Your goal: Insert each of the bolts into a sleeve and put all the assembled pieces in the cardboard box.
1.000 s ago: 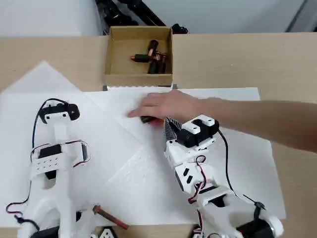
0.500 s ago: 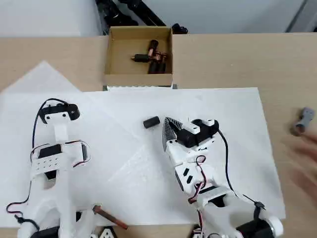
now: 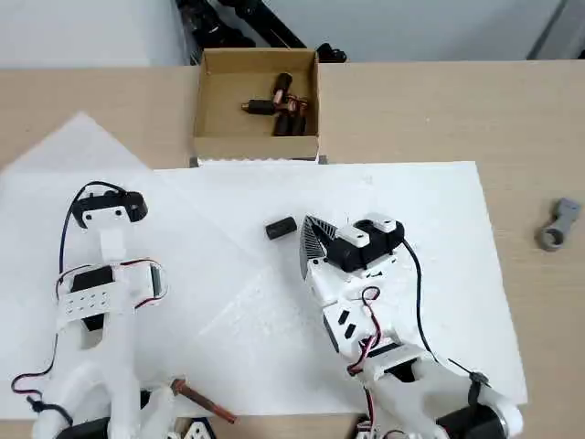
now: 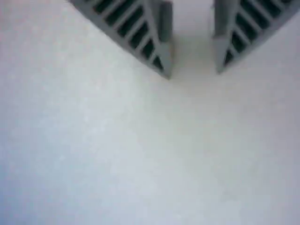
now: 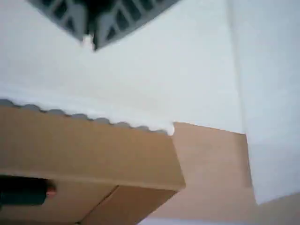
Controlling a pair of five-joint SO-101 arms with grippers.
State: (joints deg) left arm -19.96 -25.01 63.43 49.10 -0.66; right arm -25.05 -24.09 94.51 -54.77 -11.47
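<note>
Pale wooden worktop (image 3: 430, 110) across the whole scene, a big white sheet (image 3: 411, 210) spread over most of it, and both arms parked on that sheet: left arm (image 3: 96, 293) out at the side, right arm (image 3: 361, 311) nearer the middle. At the far edge of the sheet sits the cardboard box (image 3: 256, 144), open, with a cluster of assembled pieces (image 3: 279, 103) already lying inside, dark sleeves with copper ends showing. There's no lettering on the box that I can read. The right gripper (image 3: 309, 247) has its fingers pressed together, nothing between them. The left gripper (image 4: 193, 70) hangs over bare sheet with its fingers apart and holds nothing. Now the key bit: one loose black sleeve (image 3: 281, 227) lies on the sheet just beside the right gripper, on the left arm's side and a shade toward the box, its long axis running roughly across the worktop. The right arm is clearly the nearer one. The copper bolt (image 3: 206, 403) lies well apart from it, by the left arm's base at the near edge, slanted. A small grey part (image 3: 557, 225) rests on bare wood beyond the sheet on the right arm's side.
</note>
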